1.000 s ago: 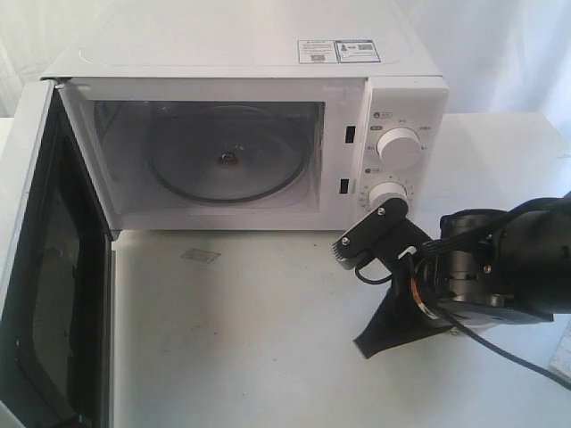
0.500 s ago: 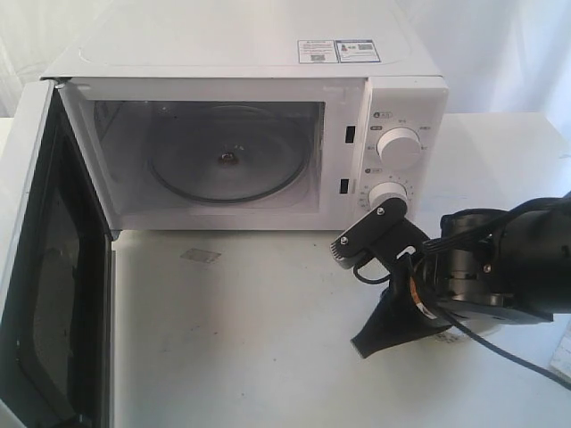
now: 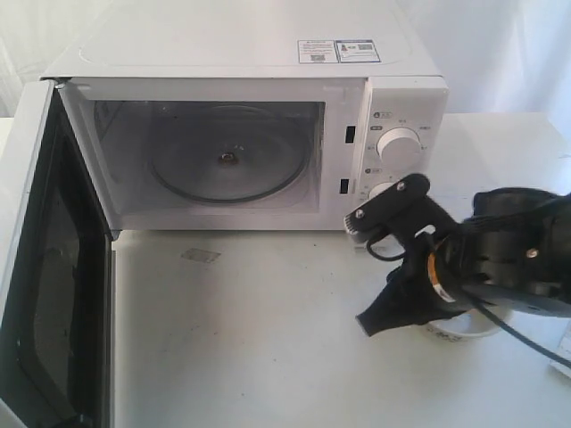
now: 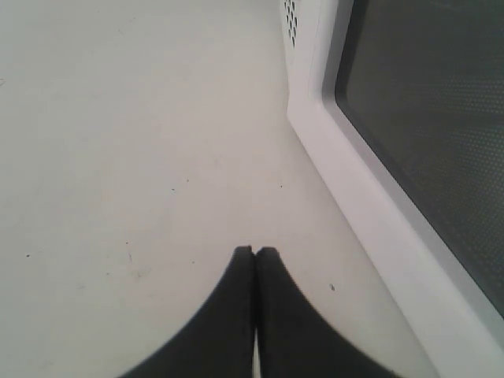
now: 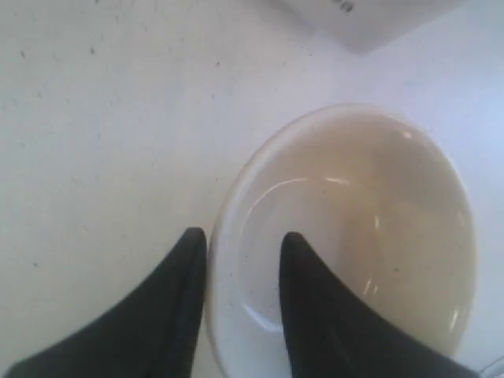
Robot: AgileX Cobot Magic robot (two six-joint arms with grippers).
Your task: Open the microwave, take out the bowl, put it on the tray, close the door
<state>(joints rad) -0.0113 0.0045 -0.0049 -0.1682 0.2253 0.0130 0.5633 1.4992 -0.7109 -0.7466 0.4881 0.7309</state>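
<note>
The white microwave stands at the back with its door swung wide open to the left; the cavity holds only the glass turntable. The cream bowl rests on the table in front of the dials, and only its rim peeks out under the right arm. My right gripper is open and straddles the bowl's rim, one finger outside, one inside. My left gripper is shut on nothing, low over the table beside the door's window. No tray is clearly recognisable.
The right arm's black body covers the lower dial and much of the table at the right. A white object shows at the right edge. The microwave's lower front corner with print lies beyond the bowl. The open door blocks the left side.
The right arm has shifted to the right and slightly up, and the bowl's rim now shows beneath it. Microwave and door have not moved.
</note>
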